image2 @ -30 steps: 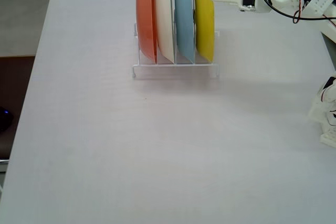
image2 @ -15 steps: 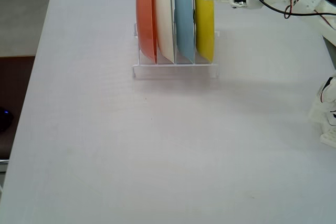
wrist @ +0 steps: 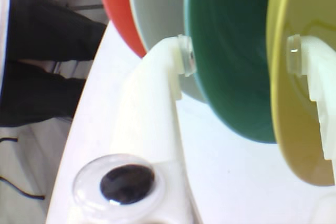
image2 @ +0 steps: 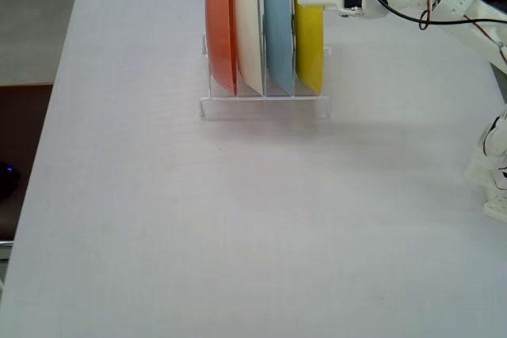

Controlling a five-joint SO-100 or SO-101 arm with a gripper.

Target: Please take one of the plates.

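Arm stretched level from the right, pincer (image2: 299,1) partly open, fingers straddling upright yellow plate (image2: 310,37) in rack (image2: 265,104)

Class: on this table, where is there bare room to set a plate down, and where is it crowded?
Free: the wide tabletop in front of the rack, and the strip to its left. Crowded: the rack's four upright plates, with the pincer at the yellow plate.

table (image2: 158,219): pale lavender-white, evenly lit | floor (image2: 32,21): grey beyond left edge | dark strip lower left
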